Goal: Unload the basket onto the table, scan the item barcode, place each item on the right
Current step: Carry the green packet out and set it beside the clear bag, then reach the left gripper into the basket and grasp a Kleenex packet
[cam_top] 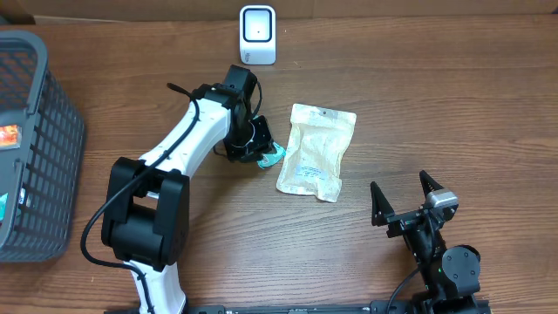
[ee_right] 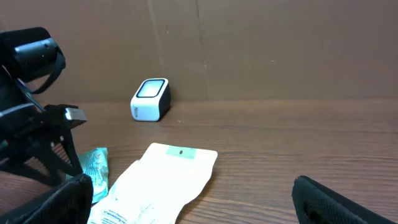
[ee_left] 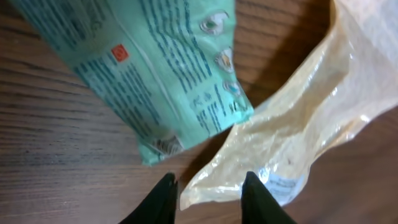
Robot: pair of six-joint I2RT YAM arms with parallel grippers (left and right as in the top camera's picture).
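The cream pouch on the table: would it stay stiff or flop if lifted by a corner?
Probably flop: the cream pouch looks thin, with crinkled, wavy edges in the left wrist view. Its glossy film may be slippery. It lies flat, so rolling seems unlikely.

Print on the green packet (ee_left: 149,68) is illegible.

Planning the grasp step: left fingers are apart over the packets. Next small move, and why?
Probably move the left fingers away toward the basket, leaving the beige pouch that shows between them: the green packet lies just aside, and more items are in the basket.
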